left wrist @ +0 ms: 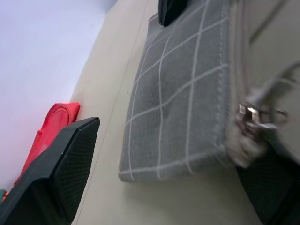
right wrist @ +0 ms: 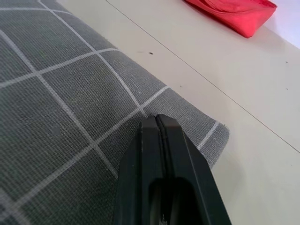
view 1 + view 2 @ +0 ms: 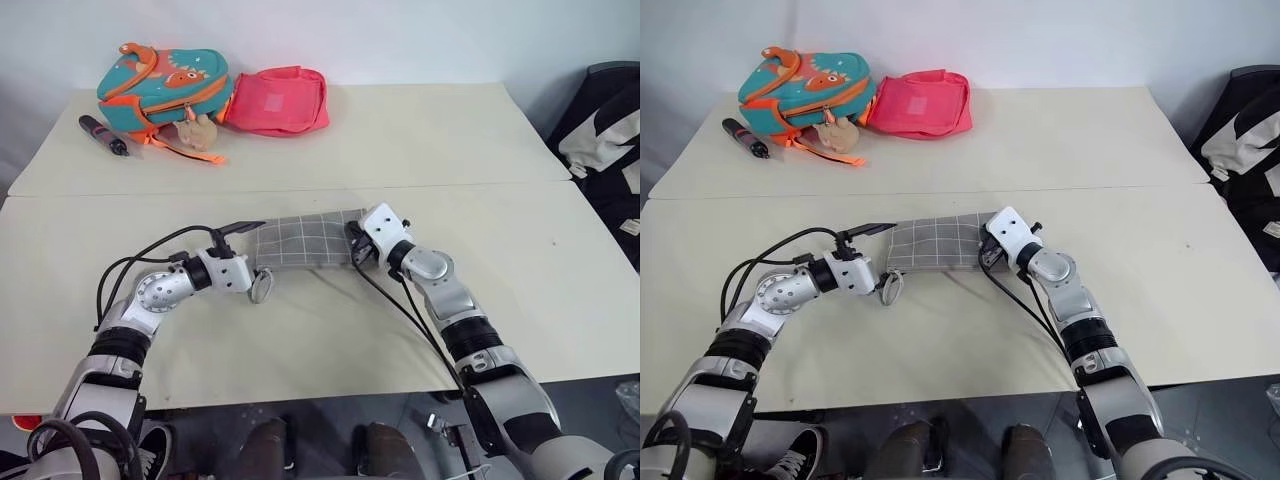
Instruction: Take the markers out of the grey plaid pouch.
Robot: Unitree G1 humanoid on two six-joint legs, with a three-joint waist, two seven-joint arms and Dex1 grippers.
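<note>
Cream table [image 3: 480, 150]: right end effector [image 3: 352, 250] pinched shut on grey plaid pouch [image 3: 305, 240]; left end effector [image 3: 252, 262] wide open beside zipper ring [image 1: 257, 117].

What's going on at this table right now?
The robot is working on the flat grey plaid fabric pouch lying mid-table. Its right gripper, jaws shut, is at the pouch's right end; whether it pinches the fabric cannot be told. The left gripper, jaws open, sits at the left end by the metal zipper ring. No markers are out yet.
</note>
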